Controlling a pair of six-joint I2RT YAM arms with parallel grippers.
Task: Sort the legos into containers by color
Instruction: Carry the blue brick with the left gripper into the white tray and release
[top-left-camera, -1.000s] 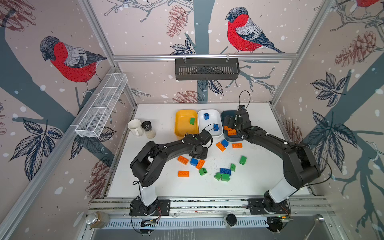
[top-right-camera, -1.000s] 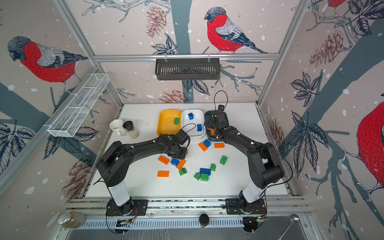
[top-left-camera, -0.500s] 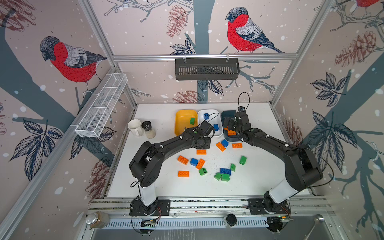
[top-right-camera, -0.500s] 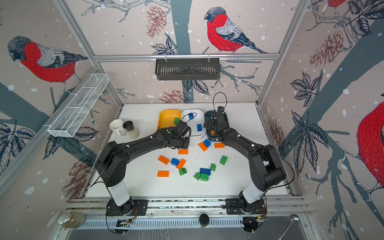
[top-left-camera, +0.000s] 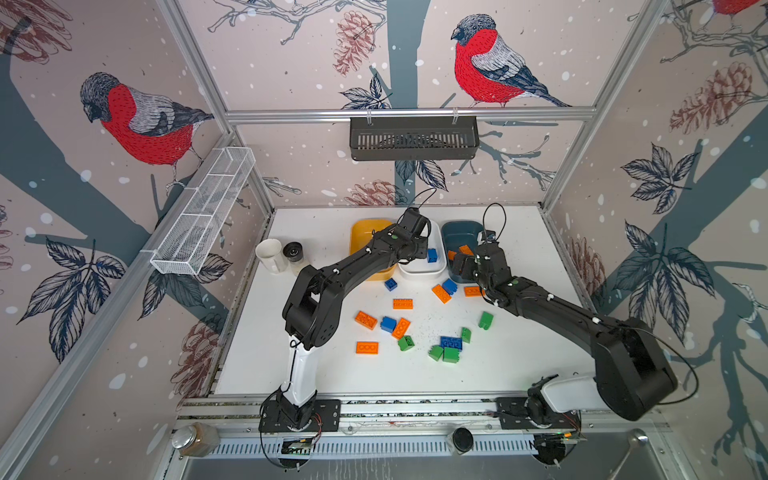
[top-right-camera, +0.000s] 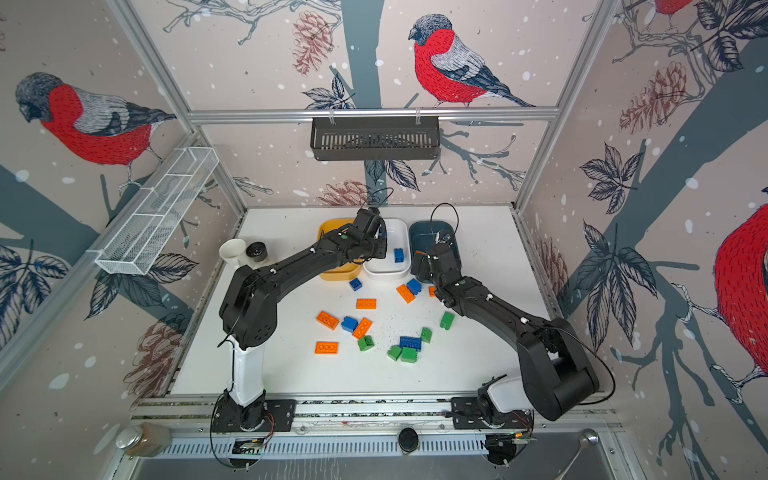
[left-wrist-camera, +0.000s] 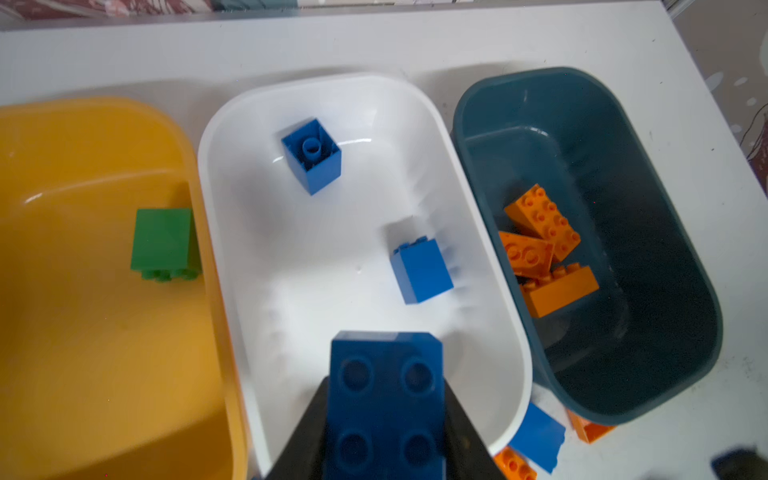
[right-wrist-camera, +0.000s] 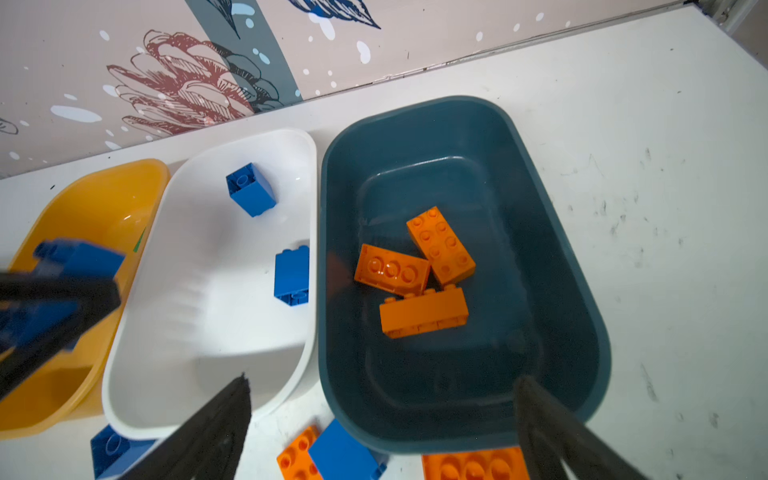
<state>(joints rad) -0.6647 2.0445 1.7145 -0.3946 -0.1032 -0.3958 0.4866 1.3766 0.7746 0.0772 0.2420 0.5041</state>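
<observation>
Left wrist view: blue brick (left-wrist-camera: 384, 399) clamped in left gripper (left-wrist-camera: 384, 388), poised over white tub (left-wrist-camera: 316, 257) holding two other blue bricks (left-wrist-camera: 422, 270). Drop-off step; next, release clear of rim. Right gripper (right-wrist-camera: 384, 380) spread wide, empty, by teal tub (right-wrist-camera: 457, 137).

white tub (left-wrist-camera: 386, 112): glossy plastic, bright glints on its floor
yellow tub (left-wrist-camera: 104, 124): glossy plastic too, smooth
teal tub (right-wrist-camera: 552, 232): smooth plastic, duller sheen
blue brick (left-wrist-camera: 386, 399): smooth plastic, slight sheen
table (right-wrist-camera: 648, 145): matt white, scuffed with dark marks
wire basket (top-left-camera: 199, 216): white metal mesh
</observation>
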